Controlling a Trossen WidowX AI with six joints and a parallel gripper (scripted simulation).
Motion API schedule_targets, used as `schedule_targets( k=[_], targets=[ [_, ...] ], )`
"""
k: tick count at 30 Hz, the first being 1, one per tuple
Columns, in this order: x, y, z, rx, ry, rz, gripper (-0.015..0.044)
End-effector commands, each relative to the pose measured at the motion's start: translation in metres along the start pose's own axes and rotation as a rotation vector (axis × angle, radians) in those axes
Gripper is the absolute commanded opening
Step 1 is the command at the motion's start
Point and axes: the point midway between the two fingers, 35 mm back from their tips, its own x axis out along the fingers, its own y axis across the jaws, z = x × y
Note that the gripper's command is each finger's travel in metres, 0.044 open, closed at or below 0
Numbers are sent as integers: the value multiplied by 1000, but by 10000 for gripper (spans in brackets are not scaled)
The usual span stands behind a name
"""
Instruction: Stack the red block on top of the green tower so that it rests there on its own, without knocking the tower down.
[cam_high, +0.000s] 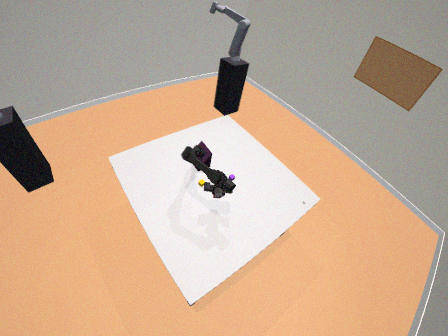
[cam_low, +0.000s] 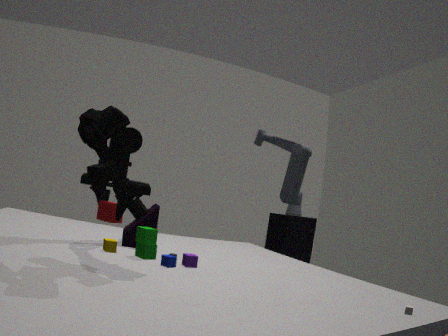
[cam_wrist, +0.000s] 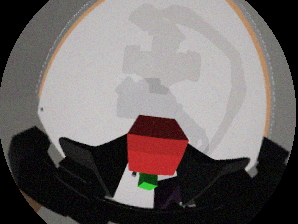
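The black arm (cam_low: 112, 150) holds the red block (cam_low: 107, 211) in the air, clear of the white tabletop (cam_low: 250, 295). The pincer (cam_low: 111, 210) is clamped about halfway closed on the block, one finger on each side, and the block hangs level between them. In the exterior view the block sits up and to the left of the green tower (cam_low: 146, 242), with open space between the two; the tower stands upright on the tabletop. A yellow block (cam_low: 110, 245) lies just left of the tower, and a blue block (cam_low: 168, 260) and a purple block (cam_low: 189, 260) lie to its right, near each other, all resting on the tabletop. A dark purple wedge (cam_low: 145, 222) stands just behind the tower. In the wrist view the red block (cam_wrist: 156, 144) fills the space between the dark fingers, and a small patch of green (cam_wrist: 148, 181) shows just under its near edge. From the top, the arm covers most of the blocks; only the yellow one (cam_high: 202, 182) and the purple one (cam_high: 232, 176) show beside it.
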Motion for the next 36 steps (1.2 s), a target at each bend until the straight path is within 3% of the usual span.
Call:
schedule_targets(
  k=[1, 8, 36],
  targets=[
    [-6, 0, 0, 5, 5, 3, 0],
    [-8, 3, -7, 4, 6, 6, 0],
    [-18, 17, -142, -5, 21, 23, 0]
  ],
)
